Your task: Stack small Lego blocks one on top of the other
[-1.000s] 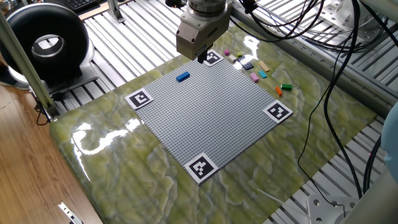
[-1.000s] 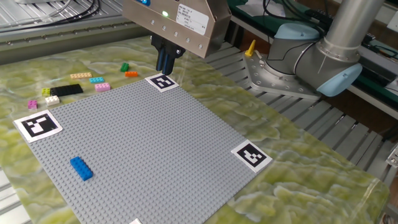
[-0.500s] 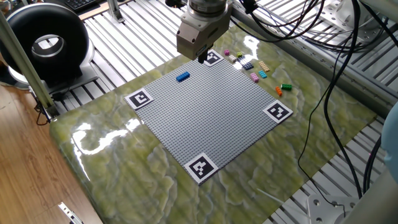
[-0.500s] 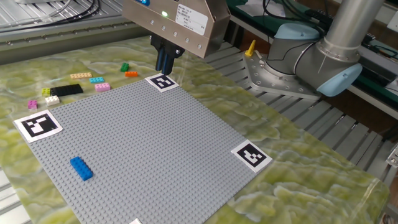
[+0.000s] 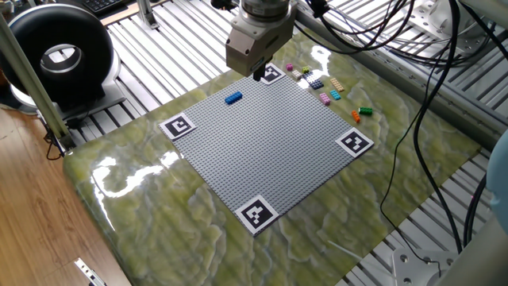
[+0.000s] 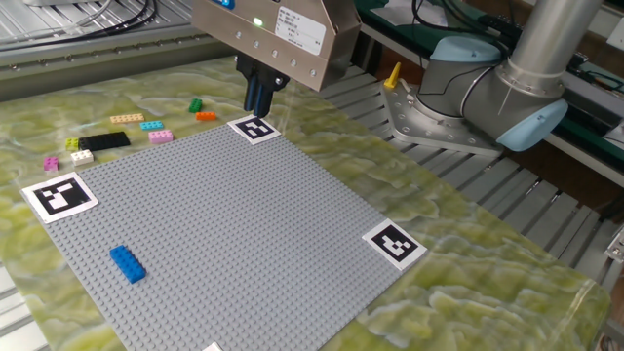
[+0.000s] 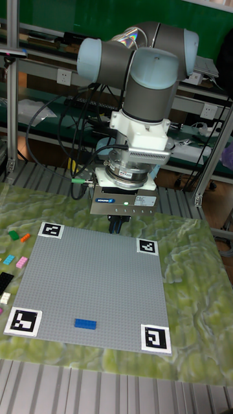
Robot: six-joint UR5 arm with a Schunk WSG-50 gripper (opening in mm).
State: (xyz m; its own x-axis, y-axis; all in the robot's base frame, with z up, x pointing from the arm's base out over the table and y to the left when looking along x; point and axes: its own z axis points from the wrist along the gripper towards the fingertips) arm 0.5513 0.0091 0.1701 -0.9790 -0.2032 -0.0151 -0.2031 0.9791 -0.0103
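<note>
- Far left in the other fixed view, a small magenta brick (image 6: 51,163) lies on the green marbled counter (image 6: 468,292), at about 9 o'clock from the loose-brick cluster, clear of the grey baseplate (image 6: 224,224).
- Just beside it sit a yellow-green brick (image 6: 72,144), a white brick (image 6: 82,155) and a black piece (image 6: 104,140), all near the baseplate's edge.
- And there's the blue brick (image 6: 127,263), lying flat on the baseplate's studs, at roughly 7 o'clock from the plate's centre, well apart from the magenta one.
- The tall fixed view shows that blue brick (image 7: 85,324) alone near the plate's lower edge, between the two lower marker squares (image 7: 22,320).
- Further along the counter: a tan brick (image 6: 126,119), a cyan brick (image 6: 151,125), a pink brick (image 6: 161,136), then a green brick (image 6: 195,104) and an orange brick (image 6: 206,116).
- Now the pincer (image 6: 257,98): it hangs high above the baseplate, dark fingers (image 6: 252,95) pointing down and drawn close together, nothing visible between them.
- The tips do not touch the plate.
- One fixed view has the pincer (image 5: 257,75) well away from the blue brick (image 5: 232,98).
- Right of it all, the grey arm (image 6: 526,68) reaches in from off the counter.
</note>
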